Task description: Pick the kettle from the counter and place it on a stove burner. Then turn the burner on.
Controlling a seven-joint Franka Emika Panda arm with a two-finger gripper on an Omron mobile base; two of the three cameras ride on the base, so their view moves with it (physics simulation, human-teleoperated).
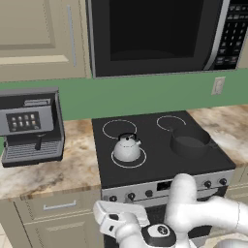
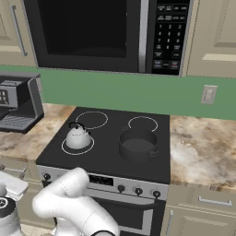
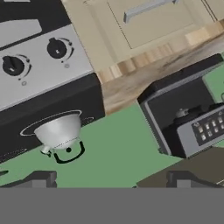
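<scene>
One coffee machine (image 1: 31, 127) sits on the counter (image 1: 53, 169) at nine o'clock of the cooktop (image 1: 160, 145). At seven o'clock on that glass, the kettle (image 1: 127, 148) stands inside a stove burner (image 1: 129, 158) ring; a dark pot (image 1: 190, 141) rests at three o'clock. Below, the gripper (image 3: 109, 178) hangs released, grasping nothing.

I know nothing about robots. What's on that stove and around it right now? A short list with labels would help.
kettle: upright on the front left stove burner, inside its white ring
pot: dark, on the cooktop's front right
back burners: both bare
coffee machine: on the counter left of the stove
microwave: above the stove
knobs: a row along the stove's front panel
gripper: open, holding nothing, apart from the kettle
</scene>
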